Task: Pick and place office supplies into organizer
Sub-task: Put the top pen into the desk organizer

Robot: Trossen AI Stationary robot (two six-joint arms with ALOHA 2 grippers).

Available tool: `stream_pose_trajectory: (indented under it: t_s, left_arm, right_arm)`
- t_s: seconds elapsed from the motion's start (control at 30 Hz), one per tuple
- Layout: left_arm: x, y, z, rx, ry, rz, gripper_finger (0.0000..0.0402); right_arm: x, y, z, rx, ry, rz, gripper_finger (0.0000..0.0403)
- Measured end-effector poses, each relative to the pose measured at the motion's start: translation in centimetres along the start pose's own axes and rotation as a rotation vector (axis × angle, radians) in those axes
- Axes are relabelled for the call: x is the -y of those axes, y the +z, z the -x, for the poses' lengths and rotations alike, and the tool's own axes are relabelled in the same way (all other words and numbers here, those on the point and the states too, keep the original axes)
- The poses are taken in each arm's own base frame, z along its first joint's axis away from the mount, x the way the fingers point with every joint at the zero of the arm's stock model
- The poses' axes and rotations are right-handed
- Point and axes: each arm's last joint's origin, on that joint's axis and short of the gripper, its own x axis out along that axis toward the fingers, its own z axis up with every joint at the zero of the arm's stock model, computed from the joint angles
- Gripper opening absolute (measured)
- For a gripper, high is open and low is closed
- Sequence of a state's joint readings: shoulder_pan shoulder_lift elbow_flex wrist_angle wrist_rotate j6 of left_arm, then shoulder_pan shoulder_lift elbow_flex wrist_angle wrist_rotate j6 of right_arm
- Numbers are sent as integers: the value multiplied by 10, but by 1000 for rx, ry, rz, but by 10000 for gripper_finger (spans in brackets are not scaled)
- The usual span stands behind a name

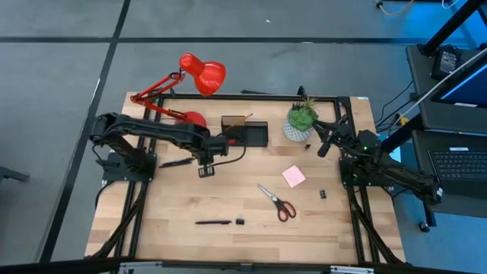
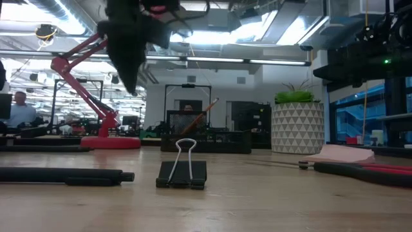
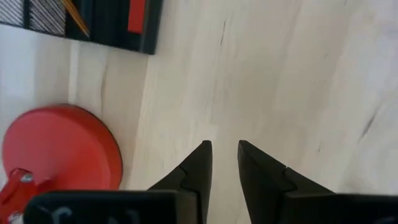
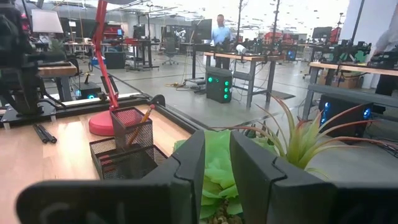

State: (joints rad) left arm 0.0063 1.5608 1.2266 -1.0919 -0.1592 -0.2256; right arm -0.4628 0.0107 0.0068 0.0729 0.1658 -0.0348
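Note:
The black organizer [image 1: 245, 132] stands at the table's far middle, with an orange pencil [image 1: 237, 122] leaning in its taller section and a red block [image 3: 137, 15] in a low compartment. My left gripper [image 1: 205, 170] hovers over bare wood just near of the organizer, part open and empty; in its wrist view [image 3: 225, 155] only table shows past the fingertips. Lying flat on the table are a pink pad [image 1: 294, 176], red-handled scissors [image 1: 277, 202], three black pens [image 1: 213, 222] [image 1: 175, 162] and two black clips [image 1: 240, 222] [image 1: 323, 195]. My right gripper [image 1: 322, 148] waits, part open, beside the plant.
A red desk lamp [image 1: 199, 74] has its base [image 3: 59, 149] left of the organizer. A potted plant [image 1: 301, 122] stands right of the organizer, just in front of my right gripper [image 4: 217, 155]. A black pen and a black clip lie in the table's near middle.

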Motion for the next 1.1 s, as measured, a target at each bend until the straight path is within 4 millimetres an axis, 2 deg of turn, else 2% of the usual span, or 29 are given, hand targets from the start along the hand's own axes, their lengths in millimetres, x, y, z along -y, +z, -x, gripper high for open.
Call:
stream_pose_trajectory:
  t_s: [0.33,0.53,0.9,1.1]
  left_arm:
    - [-3,-33,-50,-132,9,61,67]
    - [-5,-46,-70,-154,17,81,73]
    - [-36,-47,-80,-181,28,117,79]
    - [-41,-45,-81,-170,26,86,87]
  right_arm:
    - [0,-1,0,-7,0,1,80]
    - [0,-1,0,-7,1,1,80]
    - [0,0,0,-3,0,11,80]
    - [0,0,0,-3,0,27,80]
